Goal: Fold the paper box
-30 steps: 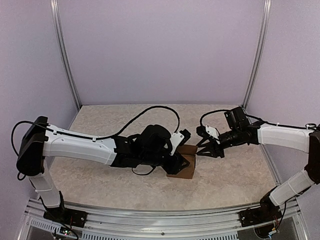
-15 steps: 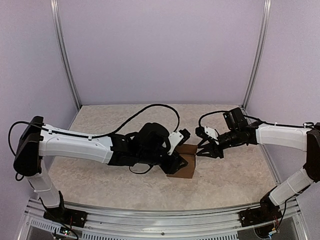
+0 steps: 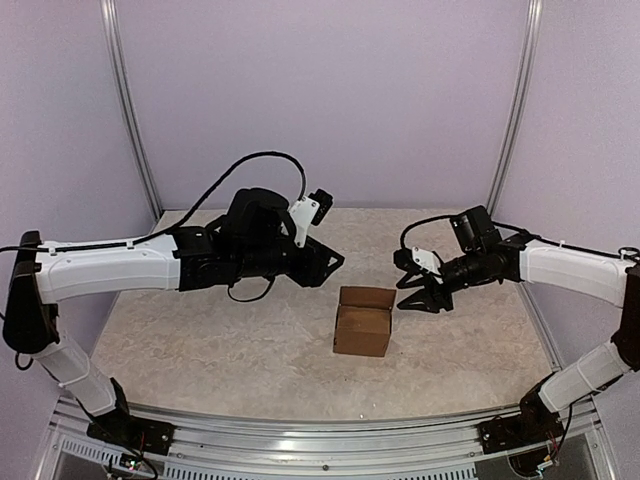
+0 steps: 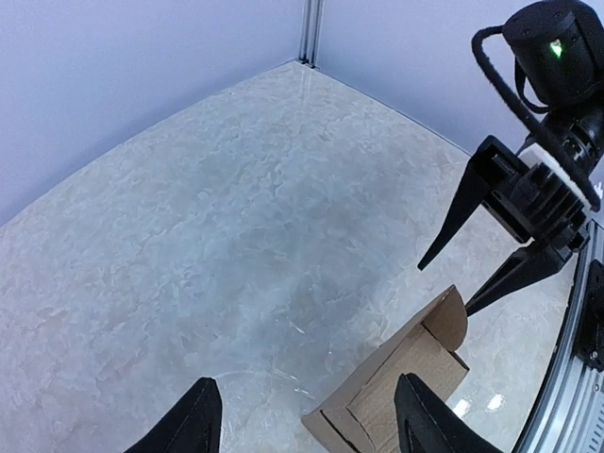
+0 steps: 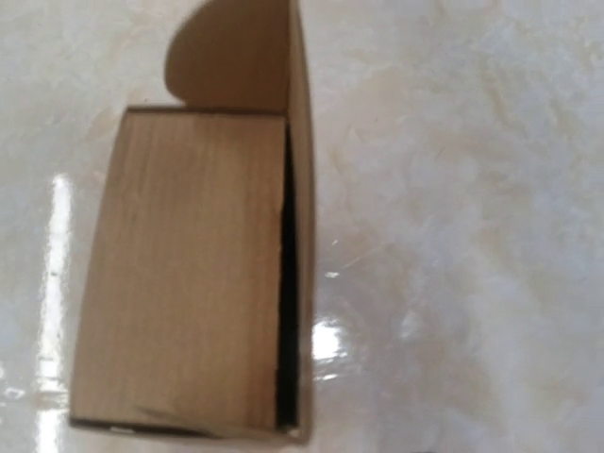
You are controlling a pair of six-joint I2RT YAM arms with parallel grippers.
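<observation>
The left arm (image 3: 120,272), white with black joints, was extended from the left edge across the counter (image 3: 220,350), a beige marbled surface, with the forearm held roughly level above it. The left claw (image 3: 330,268) was carried clear of the surface and pointed to the right and slightly downward. Its two black fingers (image 4: 193,420) were spread wide, with nothing gripped between them.

The right arm (image 3: 570,268) was reached in from the right, with the forearm angled toward the centre. The right claw (image 3: 408,296) was pointed left and down, its fingers parted to a moderate gap and nothing held.

The paper box (image 3: 362,320), a small squarish box of plain brown cardboard, was stood on the counter near its middle, between the two claws and apart from both. The right claw was placed nearer to it, just beside its far right corner. In the right wrist view a rounded flap (image 5: 231,52) was seen raised at one end. A dark gap (image 5: 286,283) was shown along one long edge, where a panel was not seated.

A black cable (image 3: 262,160) was looped above the left wrist. The counter was enclosed by pale lilac walls (image 3: 320,100) and aluminium uprights (image 3: 128,110), and an aluminium rail (image 3: 320,425) was run along the near edge. In the overhead view the box was seen whole.
</observation>
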